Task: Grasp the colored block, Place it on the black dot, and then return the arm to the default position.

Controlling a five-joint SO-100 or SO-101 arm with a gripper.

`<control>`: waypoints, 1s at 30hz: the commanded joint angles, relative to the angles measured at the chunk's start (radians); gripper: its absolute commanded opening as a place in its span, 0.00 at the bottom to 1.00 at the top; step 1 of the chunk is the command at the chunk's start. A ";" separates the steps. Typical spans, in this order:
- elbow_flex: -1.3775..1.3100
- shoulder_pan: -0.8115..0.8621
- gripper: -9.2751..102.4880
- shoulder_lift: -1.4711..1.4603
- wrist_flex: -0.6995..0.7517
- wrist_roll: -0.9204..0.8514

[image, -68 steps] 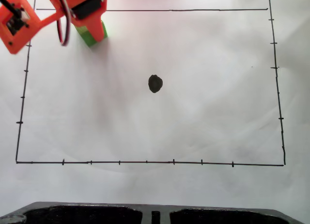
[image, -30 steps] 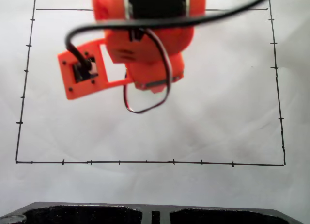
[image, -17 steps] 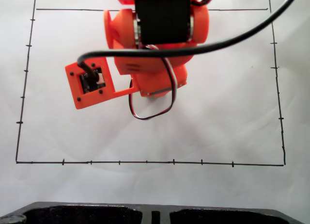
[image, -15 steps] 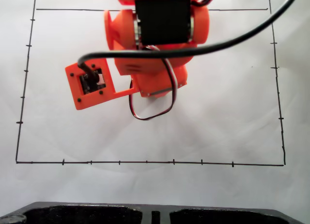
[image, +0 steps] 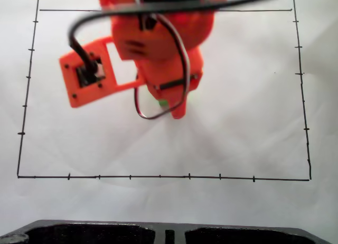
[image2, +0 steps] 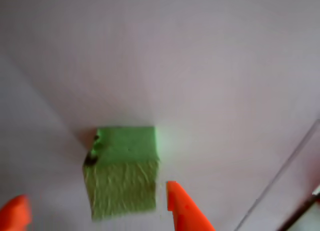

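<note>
Half a second ago the arm (image: 158,43) sat a little farther right with its black servo block plainly facing the camera; now, in the fixed view, it has swung slightly left and its tapered orange finger tip reaches nearer, with a sliver of the colored block (image: 163,102) newly showing beside it. That sliver lies around the middle of the ruled rectangle (image: 158,176) drawn in thin black line with tick marks on the white paper (image: 253,112). Bare paper stretches wide to the right and toward the near border, and a dark moulded edge (image: 169,233) runs along the near side of the tabletop. An orange bracket (image: 87,77) with a black cable plugged in juts left. In the wrist view the colored block (image2: 122,171) rests on the paper, a bright green cube with a smooth-looking top and a rough, fibrous near face; a dark smear of the black dot (image2: 92,156) peeks out at its left edge. The pincer (image2: 97,211) is released, its two orange tips standing apart on either side of the block, neither touching it.
</note>
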 commanded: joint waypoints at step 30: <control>0.606 0.129 0.08 1.138 0.037 -0.187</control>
